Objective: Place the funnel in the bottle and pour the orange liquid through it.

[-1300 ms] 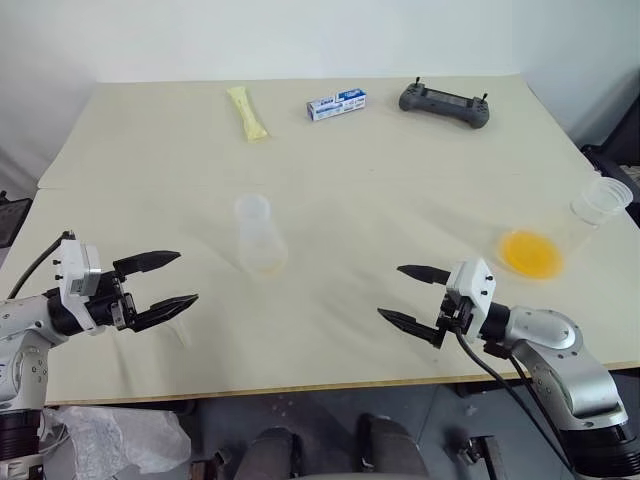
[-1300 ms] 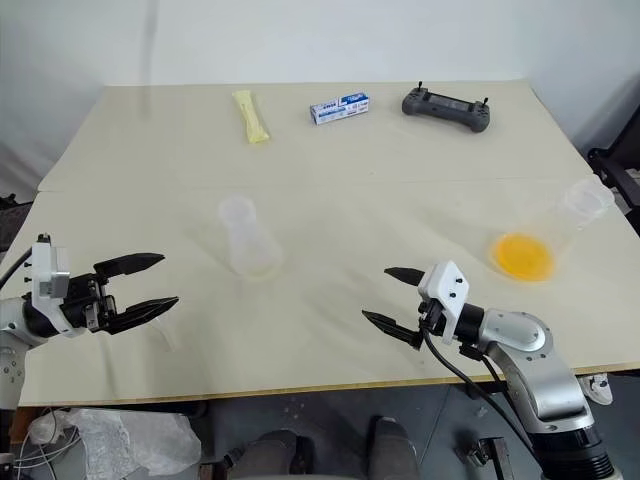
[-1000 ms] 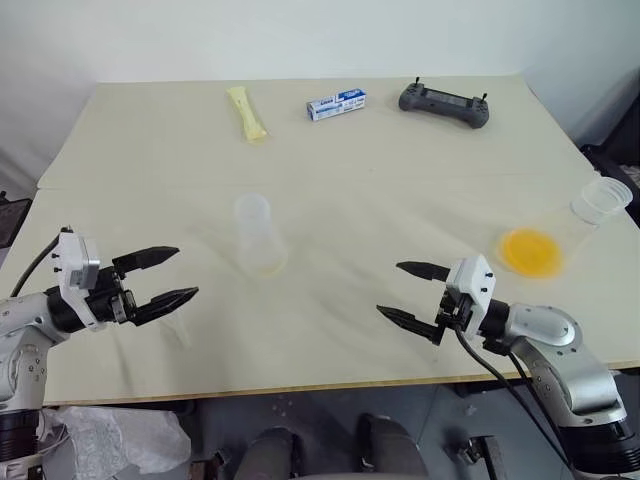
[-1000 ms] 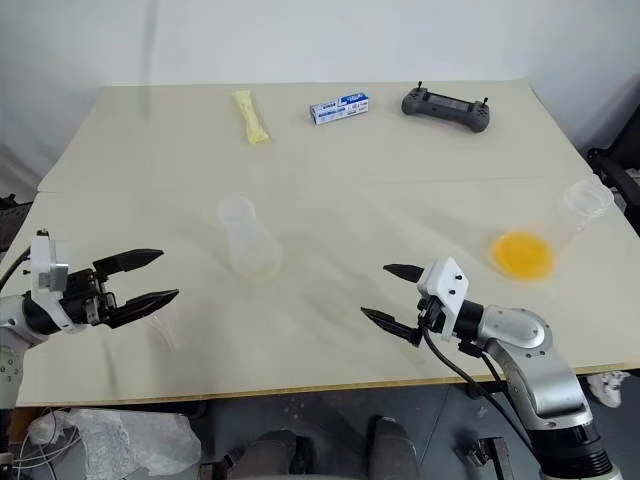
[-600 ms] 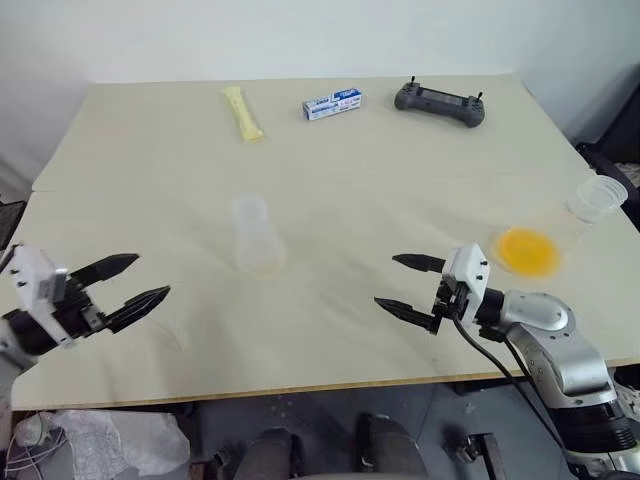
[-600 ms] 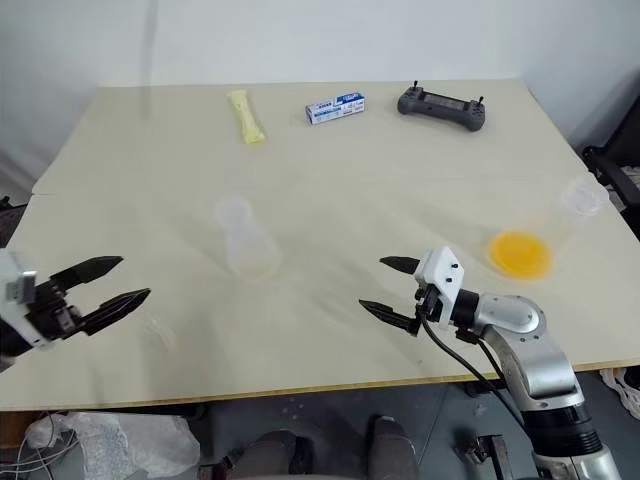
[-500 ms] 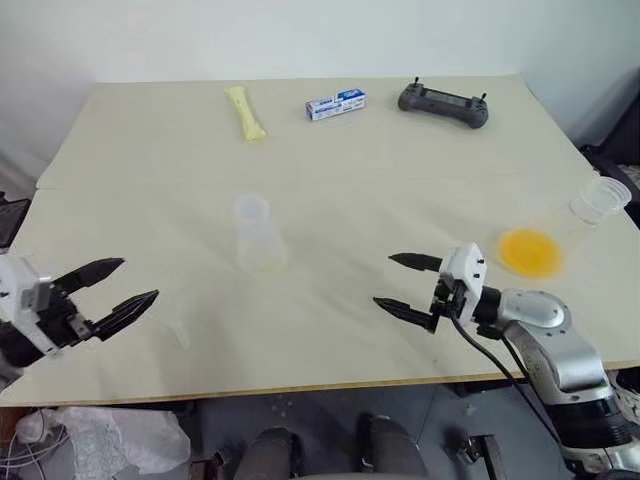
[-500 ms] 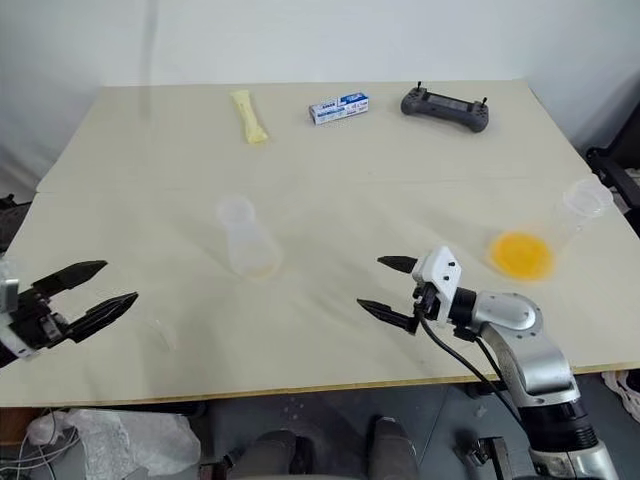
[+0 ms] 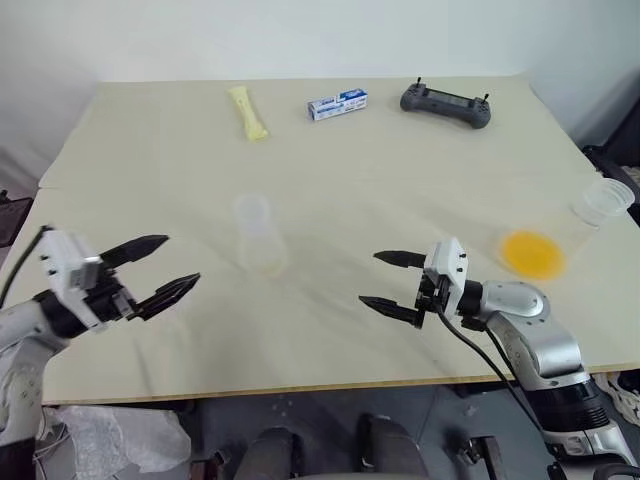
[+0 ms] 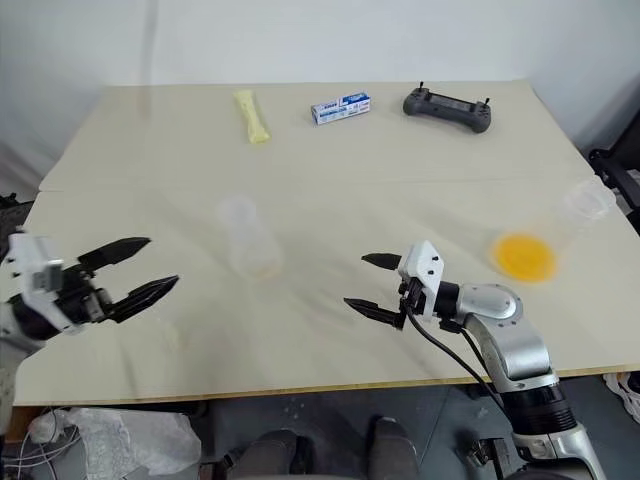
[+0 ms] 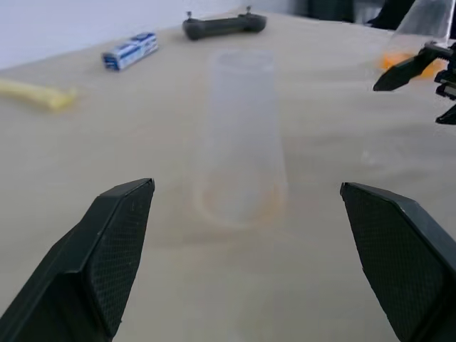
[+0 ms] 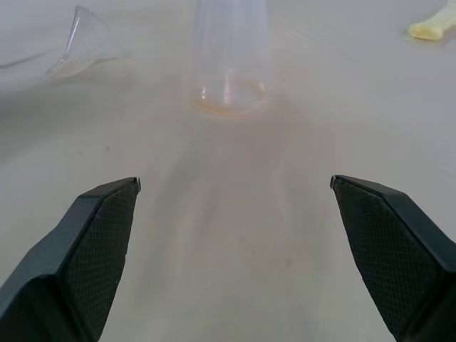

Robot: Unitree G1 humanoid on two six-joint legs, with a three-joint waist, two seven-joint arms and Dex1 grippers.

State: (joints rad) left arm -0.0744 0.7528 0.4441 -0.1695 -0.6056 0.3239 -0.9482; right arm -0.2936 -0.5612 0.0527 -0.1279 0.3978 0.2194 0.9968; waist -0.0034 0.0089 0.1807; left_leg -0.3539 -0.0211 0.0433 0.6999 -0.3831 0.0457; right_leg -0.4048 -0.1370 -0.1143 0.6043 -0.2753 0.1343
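Pincers, left [image 9: 160, 268] and right [image 9: 383, 284], both gape empty above the beige worktop [image 9: 400, 170]. Between them stands the clear colourless flask-like bottle [image 9: 256, 237]; the small transparent funnel [image 12: 82, 44] lies near it.

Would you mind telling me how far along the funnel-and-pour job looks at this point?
Nothing looks done yet. The bottle stands alone mid-table with no funnel in its neck; the funnel lies on the table beside it. The orange liquid sits in its clear vessel near the table's right edge. In hand: nothing, since the left gripper and right gripper are both open and empty, flanking the bottle. Left: seat the funnel, then pour.
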